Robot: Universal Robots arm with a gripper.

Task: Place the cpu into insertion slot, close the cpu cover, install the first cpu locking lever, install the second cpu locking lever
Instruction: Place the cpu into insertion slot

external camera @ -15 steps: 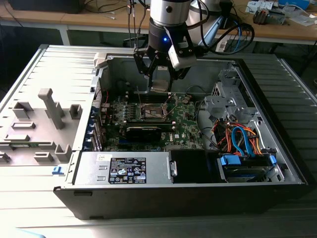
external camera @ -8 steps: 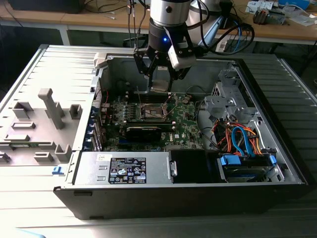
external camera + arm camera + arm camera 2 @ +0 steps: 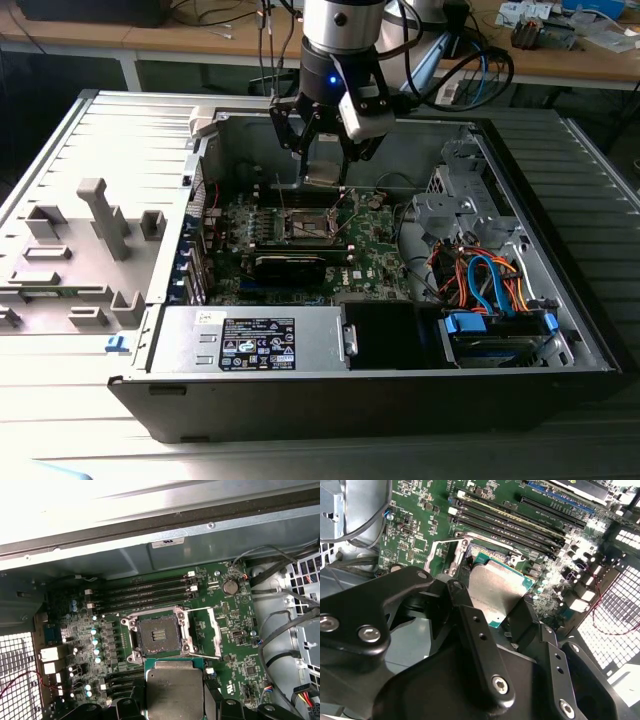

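My gripper (image 3: 322,168) is shut on the cpu (image 3: 322,176), a flat silvery-grey square chip, and holds it in the air inside the open computer case. In both wrist views the cpu (image 3: 175,692) (image 3: 497,592) sits between the black fingers (image 3: 470,625). It hangs a little short of the insertion slot (image 3: 159,636), whose dark centre lies bare. On the green board (image 3: 375,255) in the exterior view, the insertion slot (image 3: 308,226) lies just below and in front of the chip. The cpu cover (image 3: 215,632) stands swung open beside the slot.
Black memory slots (image 3: 145,592) run behind the socket. A long black card (image 3: 290,265) lies in front of it. A silver power supply (image 3: 260,340) and a drive bay with blue and orange cables (image 3: 490,285) fill the case's front. A grey fixture (image 3: 100,225) sits to the exterior view's left.
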